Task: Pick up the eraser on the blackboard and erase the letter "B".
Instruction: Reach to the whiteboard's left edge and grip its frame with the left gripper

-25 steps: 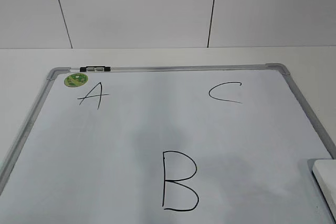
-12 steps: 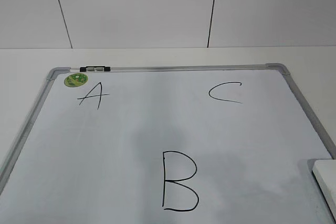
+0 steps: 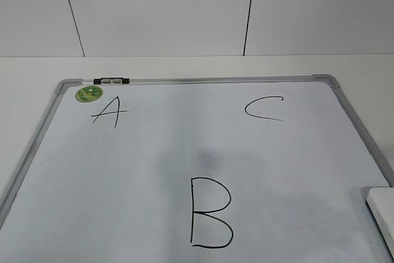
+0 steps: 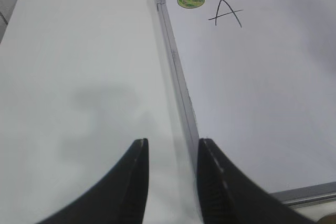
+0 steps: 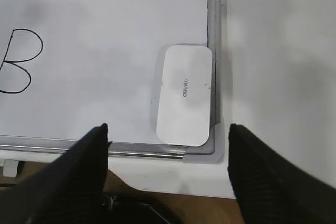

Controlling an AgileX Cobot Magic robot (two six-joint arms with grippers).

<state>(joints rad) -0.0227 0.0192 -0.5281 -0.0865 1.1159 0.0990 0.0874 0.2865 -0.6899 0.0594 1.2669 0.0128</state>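
In the exterior view only a cropped white corner of the eraser (image 3: 381, 204) is seen at the right edge. From the right wrist it is shown whole: a smooth, rounded-rectangular block with small grey lettering too fine to be read, laid in the board's near right corner against the grey metal frame. The letter "B" (image 3: 209, 212), drawn in thin black marker, is cut off in that view. The blackboard (image 3: 184, 146) is glossy white. The right gripper (image 5: 168, 135) is spread wide, empty; the left gripper (image 4: 172, 148) is partly parted, empty, over the frame's left edge.
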